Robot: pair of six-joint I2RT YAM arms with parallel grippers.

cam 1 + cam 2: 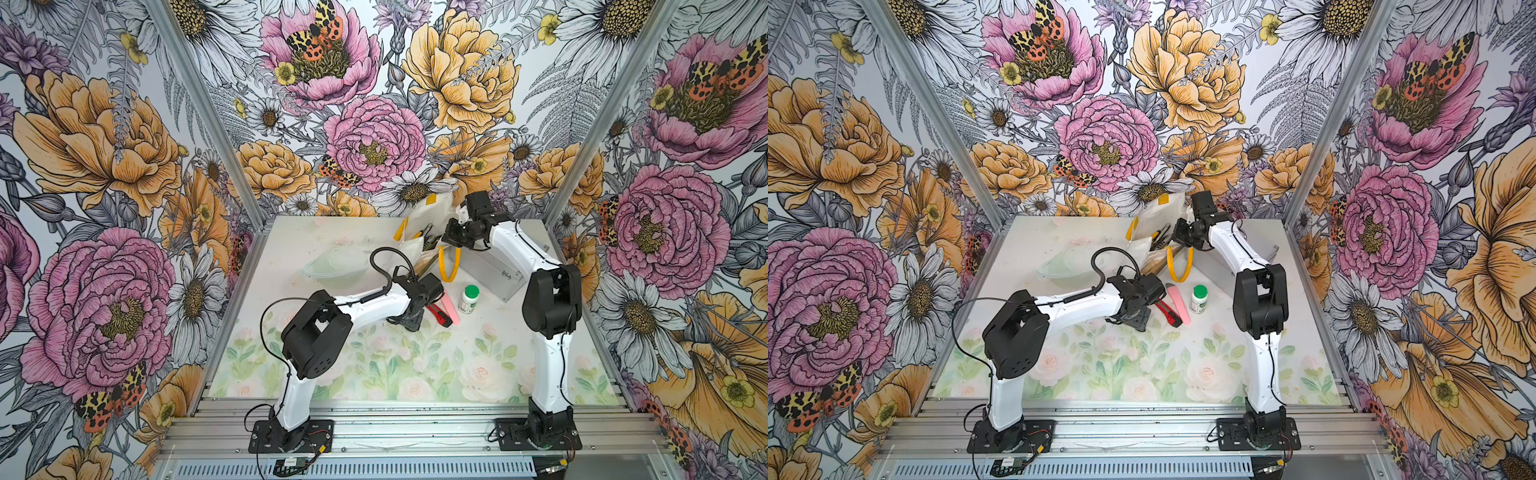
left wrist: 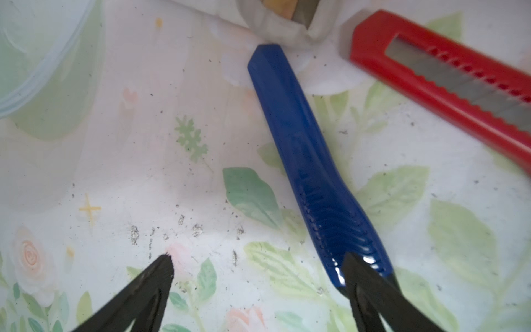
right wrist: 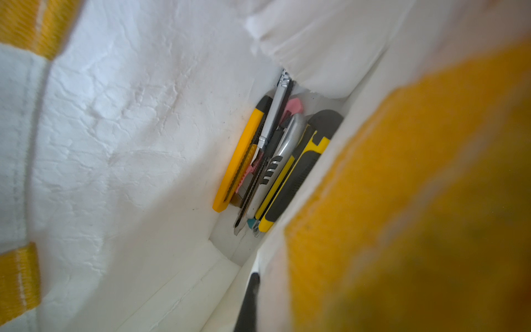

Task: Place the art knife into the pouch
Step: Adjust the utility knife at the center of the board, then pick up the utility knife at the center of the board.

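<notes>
Blue knife [image 2: 310, 161] flat on mat [image 2: 115, 186], long axis running from left gripper [image 2: 258, 258] away toward pouch [image 2: 281, 31], far end just beside pouch's white fold. Near ribbed end under one fingertip [image 2: 362, 276], touching or just above, cannot tell. Other fingertip [image 2: 163, 267] well apart over bare mat. Knife off to one side of the gap, not centred. Left jaws spread wide, gripping nothing. Red knife [image 2: 442, 77] near, apart, slanted against the blue one.

In both top views blue knife hidden under left gripper [image 1: 409, 322]. Left arm [image 1: 365, 307] with elbow raised, forearm reaching forward and low, gripper pointing down at mat. Pink knife [image 1: 452, 309] and green-capped bottle [image 1: 469, 299] just beyond red knife.

Right arm [image 1: 519, 253] upright from base, bent forward to table's back. Right gripper [image 1: 449, 233] off the mat at pouch mouth, jaws pressed together, pinching pouch wall. Pouch raised, mouth held open, one yellow handle [image 1: 451, 266] hanging down. Right wrist view looking inside: white lining, several knives [image 3: 273, 161] packed at bottom, long axes side by side. Silver case [image 1: 494, 270] behind right arm
</notes>
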